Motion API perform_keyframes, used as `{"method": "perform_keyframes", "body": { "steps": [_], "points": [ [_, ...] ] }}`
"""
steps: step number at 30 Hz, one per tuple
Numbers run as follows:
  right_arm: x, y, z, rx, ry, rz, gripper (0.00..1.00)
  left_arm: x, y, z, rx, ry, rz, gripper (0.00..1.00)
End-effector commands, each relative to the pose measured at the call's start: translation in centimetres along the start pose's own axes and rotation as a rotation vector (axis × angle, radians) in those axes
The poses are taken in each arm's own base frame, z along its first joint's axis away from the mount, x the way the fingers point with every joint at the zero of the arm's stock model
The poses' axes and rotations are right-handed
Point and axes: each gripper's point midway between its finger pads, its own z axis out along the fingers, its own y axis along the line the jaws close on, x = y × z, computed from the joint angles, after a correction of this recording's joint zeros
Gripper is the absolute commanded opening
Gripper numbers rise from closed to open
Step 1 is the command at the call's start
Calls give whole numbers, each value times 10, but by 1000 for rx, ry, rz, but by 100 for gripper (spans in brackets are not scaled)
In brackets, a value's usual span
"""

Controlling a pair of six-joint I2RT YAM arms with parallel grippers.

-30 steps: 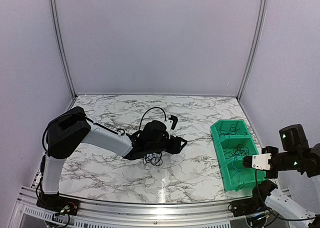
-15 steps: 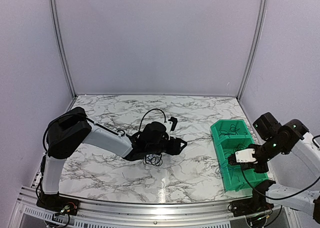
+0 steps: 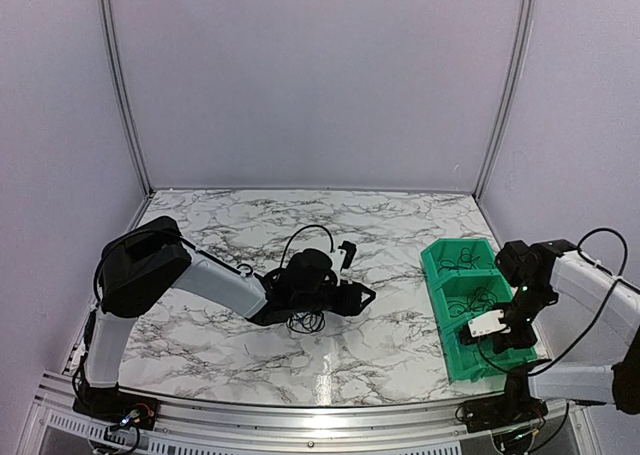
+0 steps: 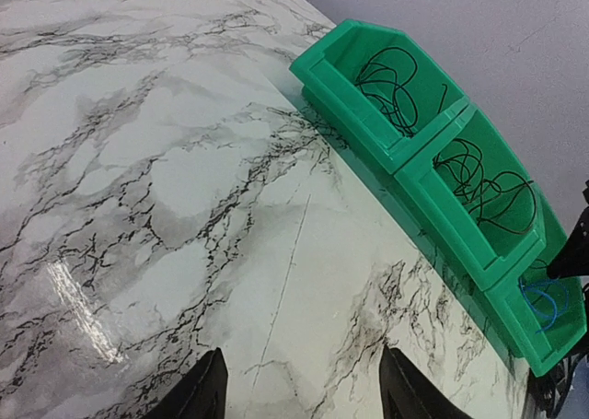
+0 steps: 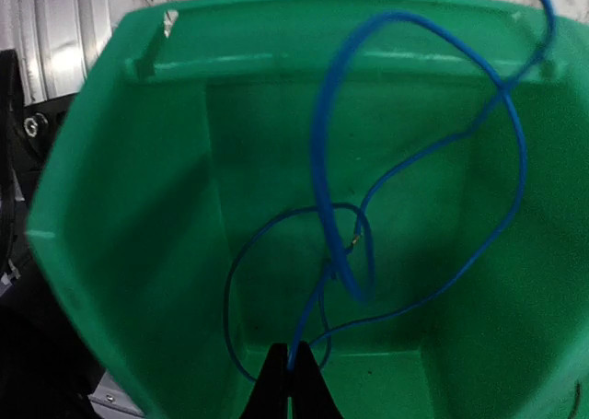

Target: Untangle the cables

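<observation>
A small tangle of thin black cables (image 3: pixel 305 321) lies on the marble table just under my left wrist. My left gripper (image 3: pixel 362 295) is open and empty low over the table; in the left wrist view (image 4: pixel 302 396) only bare marble lies between its fingertips. My right gripper (image 3: pixel 475 337) hangs over the near compartment of the green bin (image 3: pixel 440 305). In the right wrist view the gripper (image 5: pixel 293 375) is shut on a blue cable (image 5: pixel 317 161) that loops down into that compartment.
The green bin (image 4: pixel 405 152) has three compartments: the far two hold black cables (image 4: pixel 391 74) (image 4: pixel 488 184), the near one blue cable (image 4: pixel 543 304). It stands at the table's right edge. Its walls (image 5: pixel 129 161) surround the right gripper. White walls enclose the table.
My right arm has swung in from the right and come down over the bin's near compartment with the blue cable. My left arm has shifted only slightly by the tangle.
</observation>
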Motion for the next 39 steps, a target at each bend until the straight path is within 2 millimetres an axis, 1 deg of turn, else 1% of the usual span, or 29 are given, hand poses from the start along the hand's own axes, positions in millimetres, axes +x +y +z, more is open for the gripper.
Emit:
{"method": "perform_keyframes", "body": {
  "steps": [1, 3, 5, 7, 10, 12, 15, 18, 21, 24, 25, 26, 28, 30, 33, 36, 38, 39],
  "points": [
    [25, -3, 37, -41, 119, -5, 6, 15, -9, 6, 70, 37, -16, 58],
    [29, -1, 45, -55, 139, 11, 10, 15, -13, 4, 82, 41, -7, 58],
    [28, -5, 39, -27, 128, 25, 14, 15, -16, 2, 93, 44, 7, 58],
    [24, -8, 24, 13, 107, 17, 20, 13, -18, -1, 98, 39, 17, 59],
    [20, -12, -2, 96, 80, -13, 32, 7, -24, -3, 114, 32, 38, 59],
    [18, -12, -17, 147, 63, -23, 37, 3, -28, -6, 127, 26, 50, 59],
    [11, -15, -39, 235, 14, -26, 44, -9, -31, -17, 124, 2, 69, 59],
    [-10, -24, -65, 335, -108, -19, 46, -15, -25, -33, 85, -1, 79, 59],
    [-37, -39, -98, 431, -277, 6, 49, -18, -14, -51, 15, 16, 106, 59],
    [-63, -58, -130, 508, -468, 93, 50, -15, 8, -72, -129, 76, 144, 59],
    [-71, -68, -140, 536, -531, 124, 51, -15, 17, -81, -183, 95, 152, 60],
    [-78, -74, -147, 537, -587, 161, 51, -14, 26, -89, -238, 118, 151, 60],
    [-90, -83, -154, 519, -676, 203, 50, -13, 46, -108, -372, 164, 142, 59],
    [-102, -88, -155, 487, -745, 185, 50, -7, 62, -126, -469, 216, 142, 59],
    [-115, -98, -151, 444, -824, 180, 49, 6, 75, -148, -531, 270, 99, 57],
    [-135, -110, -148, 403, -928, 188, 47, 14, 81, -159, -541, 295, 47, 53],
    [-157, -116, -147, 374, -987, 167, 47, 16, 89, -162, -557, 306, 11, 49],
    [-169, -115, -146, 348, -1003, 156, 46, 18, 93, -162, -557, 317, -4, 47]
  ]
}}
